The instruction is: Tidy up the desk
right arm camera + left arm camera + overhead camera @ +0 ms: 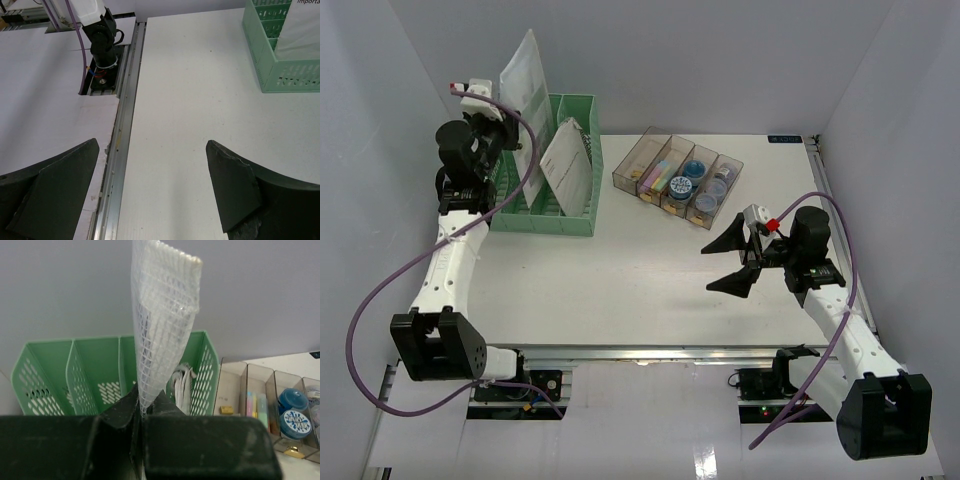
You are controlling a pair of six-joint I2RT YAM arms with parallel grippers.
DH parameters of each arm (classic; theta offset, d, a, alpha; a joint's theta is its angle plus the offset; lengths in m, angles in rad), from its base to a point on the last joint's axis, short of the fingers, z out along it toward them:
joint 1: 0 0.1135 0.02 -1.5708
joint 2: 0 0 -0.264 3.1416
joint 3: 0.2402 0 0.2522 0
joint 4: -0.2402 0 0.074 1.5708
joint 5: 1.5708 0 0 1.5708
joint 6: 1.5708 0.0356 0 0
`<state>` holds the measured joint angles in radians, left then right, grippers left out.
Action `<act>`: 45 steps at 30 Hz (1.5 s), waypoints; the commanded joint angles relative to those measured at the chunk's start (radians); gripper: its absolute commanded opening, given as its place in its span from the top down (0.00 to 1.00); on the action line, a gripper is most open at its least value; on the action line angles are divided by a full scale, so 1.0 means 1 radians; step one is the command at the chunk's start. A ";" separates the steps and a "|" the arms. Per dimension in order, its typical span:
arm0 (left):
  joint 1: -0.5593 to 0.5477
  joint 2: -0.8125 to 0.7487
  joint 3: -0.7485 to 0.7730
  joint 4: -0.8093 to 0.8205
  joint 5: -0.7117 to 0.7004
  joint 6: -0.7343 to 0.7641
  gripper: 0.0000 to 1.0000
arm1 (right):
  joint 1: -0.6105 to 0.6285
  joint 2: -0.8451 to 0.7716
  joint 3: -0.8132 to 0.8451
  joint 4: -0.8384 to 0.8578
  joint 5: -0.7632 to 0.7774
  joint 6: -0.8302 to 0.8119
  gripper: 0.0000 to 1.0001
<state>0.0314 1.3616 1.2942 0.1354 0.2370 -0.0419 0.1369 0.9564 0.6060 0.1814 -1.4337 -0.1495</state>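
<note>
The desk (620, 290) is a wide white tabletop with an aluminium rail (650, 352) along its front. At its back left, my left gripper (512, 145) is shut on the left edge of a white mesh pouch (525, 75), holding it upright over the green file rack (535, 222). In the left wrist view the pouch (162, 325) rises from my pinched left gripper (142, 410), with the rack's slots (95, 375) behind it. My right gripper (725, 265) hovers open over the desk's right side. Between its fingers (152, 144) shows only bare desk (200, 75).
A folded stack of papers (570, 165) stands in the rack's right slot. A clear four-compartment tray (678, 175) at the back centre holds sticky notes, round blue tins and small clips. White walls close in on the left, back and right. The rail (122, 125) runs in front of my right gripper.
</note>
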 commanded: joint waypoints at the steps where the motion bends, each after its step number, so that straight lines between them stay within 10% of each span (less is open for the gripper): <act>1: 0.062 -0.040 -0.115 0.209 0.101 -0.088 1.00 | -0.007 0.005 -0.005 0.009 -0.023 -0.020 0.06; 34: 0.096 0.127 -0.387 0.789 0.216 -0.138 0.99 | -0.020 0.028 -0.013 0.009 -0.023 -0.038 0.06; 45: 0.096 -0.001 -0.462 0.647 0.189 -0.131 0.10 | -0.034 0.029 -0.015 0.007 -0.009 -0.041 0.06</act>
<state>0.1226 1.4834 0.8345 0.8313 0.4522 -0.1783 0.1172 0.9840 0.5919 0.1810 -1.4392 -0.1696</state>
